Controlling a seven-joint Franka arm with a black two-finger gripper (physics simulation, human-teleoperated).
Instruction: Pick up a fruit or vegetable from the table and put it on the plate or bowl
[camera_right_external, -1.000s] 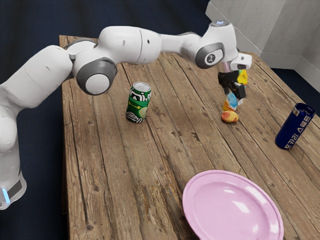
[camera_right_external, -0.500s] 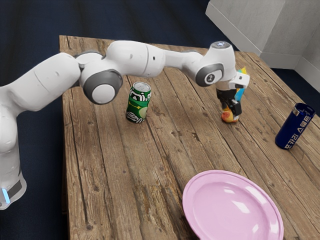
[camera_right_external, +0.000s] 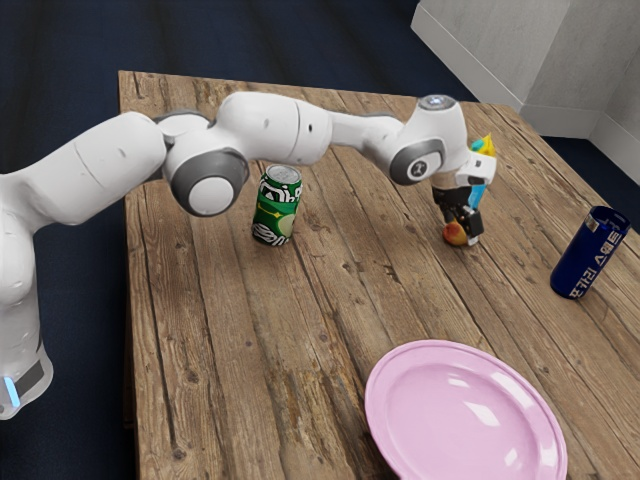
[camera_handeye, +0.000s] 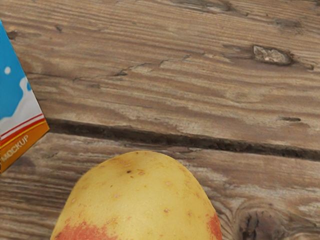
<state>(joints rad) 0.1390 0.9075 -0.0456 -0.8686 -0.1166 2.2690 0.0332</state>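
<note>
The fruit (camera_right_external: 454, 237), yellow with a red blush, is lying on the wooden surface (camera_right_external: 300, 330) directly under the hand (camera_right_external: 463, 228). The hand is pointing straight down and sitting low around the fruit. In the wrist view the fruit (camera_handeye: 140, 200) is looming close beneath the camera, its pale yellow skin speckled and its red patch facing the lens. Whether the hand is spread or already pinching the fruit cannot be told, because the black hand is hiding the contact.

The relation that matters is vertical: the fruit is sitting squarely below the hand, not off to either side. So the next move looks like a squeeze and a straight lift, with no further reach needed. The fruit is looking rounded and egg-like, and its long axis cannot be read with certainty.

Just beside the fruit, a blue, white and yellow carton (camera_right_external: 485, 152) is standing upright behind the hand. Its corner (camera_handeye: 15, 115) is showing close to the fruit in the wrist view, so it is probably the thing most at risk of a knock. A green can (camera_right_external: 277, 205) is standing well apart toward the exterior view's left, and a dark blue can (camera_right_external: 589, 252) toward its right. The pink plate (camera_right_external: 465, 415) is waiting bare at the near edge of the surface, well apart from the fruit.
</note>
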